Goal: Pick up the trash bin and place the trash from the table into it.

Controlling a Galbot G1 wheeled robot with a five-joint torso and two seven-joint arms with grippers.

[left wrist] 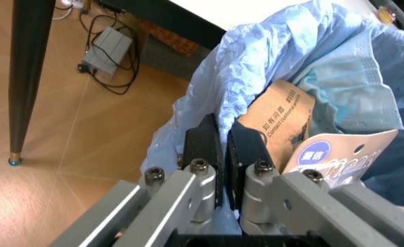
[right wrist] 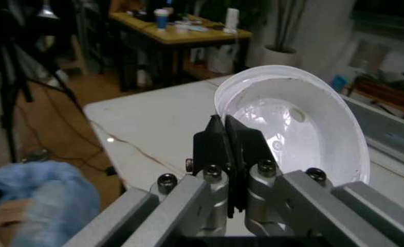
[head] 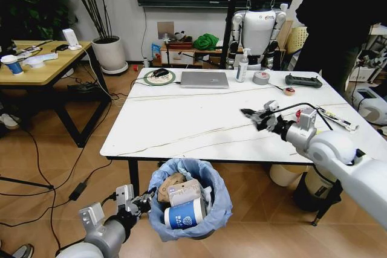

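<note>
The trash bin (head: 213, 209), dark and lined with a light-blue bag (left wrist: 257, 56), hangs just below the table's (head: 181, 119) front edge. My left gripper (head: 144, 200) is shut on its rim, fingers (left wrist: 205, 141) pinching the bag. Inside lie a brown cardboard piece (left wrist: 281, 121), a white-and-blue paper cup (head: 183, 214) and paper scraps. Above the table's right part, my right gripper (head: 254, 116) is shut on the edge of a white round lid (right wrist: 291, 113), held tilted between its fingers (right wrist: 246, 141). The bin's blue bag (right wrist: 44, 206) also appears low in the right wrist view.
A silver laptop (head: 204, 79), grey tape roll (head: 261, 77), spray bottle (head: 242, 66), black controller (head: 303, 80) and round mat (head: 159, 77) stand along the table's far side. A wooden desk (head: 36, 64) is at left. A cream bucket (head: 284, 174) sits under the right end.
</note>
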